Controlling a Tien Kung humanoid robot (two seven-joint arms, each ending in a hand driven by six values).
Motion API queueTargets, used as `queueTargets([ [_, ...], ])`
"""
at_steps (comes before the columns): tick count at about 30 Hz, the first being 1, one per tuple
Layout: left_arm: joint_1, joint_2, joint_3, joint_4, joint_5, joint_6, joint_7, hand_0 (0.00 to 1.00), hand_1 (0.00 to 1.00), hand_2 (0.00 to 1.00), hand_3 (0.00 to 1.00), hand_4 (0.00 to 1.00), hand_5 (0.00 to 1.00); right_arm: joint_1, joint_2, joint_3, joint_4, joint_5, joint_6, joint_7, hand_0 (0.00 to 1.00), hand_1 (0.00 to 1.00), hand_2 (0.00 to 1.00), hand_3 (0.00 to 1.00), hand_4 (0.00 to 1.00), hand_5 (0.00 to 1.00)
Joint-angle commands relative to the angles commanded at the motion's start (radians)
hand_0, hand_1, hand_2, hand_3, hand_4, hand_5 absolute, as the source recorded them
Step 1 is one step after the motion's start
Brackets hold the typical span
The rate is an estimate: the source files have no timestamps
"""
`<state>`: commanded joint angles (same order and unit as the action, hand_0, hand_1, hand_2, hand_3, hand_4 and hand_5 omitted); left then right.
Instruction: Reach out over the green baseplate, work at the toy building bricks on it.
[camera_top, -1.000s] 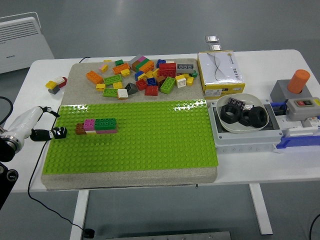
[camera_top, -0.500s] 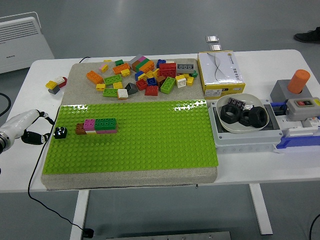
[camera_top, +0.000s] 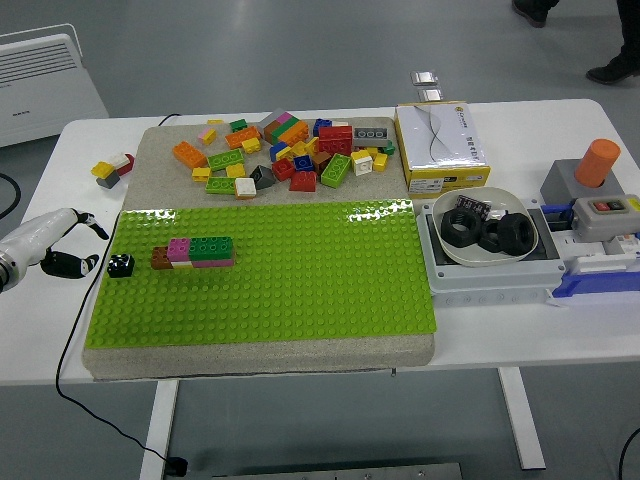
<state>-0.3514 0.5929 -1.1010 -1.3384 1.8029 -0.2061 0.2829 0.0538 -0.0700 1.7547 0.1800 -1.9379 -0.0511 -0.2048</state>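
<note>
- Where the left hand enters at the picture's left edge, you see only a white shell and dark fingertips; the rest of the arm is cut off, and you cannot tell how its fingers are set.
- It holds nothing that you can see, and sits just off the baseplate's left edge, apart from the black brick.
- Your black brick stands alone on the baseplate, close to that left edge; its pale spots are too small to read.
- Just right of it, a short row of brown, pink and green bricks is pressed onto the studs, its long axis running left to right, in line with the baseplate's long side.
- The baseplate lies with its long axis across the table, on a grey mat.
- Behind it, on the mat's far part, you have a loose pile of mixed bricks, overlapping so single ones are hard to separate.
- Farther right stand a yellow box and a bowl of black parts.
- At the top right corner, a person's shoes are cut off by the frame.
</note>
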Motion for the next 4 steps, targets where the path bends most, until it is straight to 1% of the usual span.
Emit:
queueTargets([
  [4, 0.007, -0.017, -0.011, 0.0, 0.006, 0.019, -0.019, 0.981, 0.959, 0.943, 0.589, 0.575, 0.002, -0.001, 0.004, -0.008, 0.0, 0.009, -0.001, -0.002, 0.692, 0.715, 0.776, 0.795, 0.849, 0.998],
])
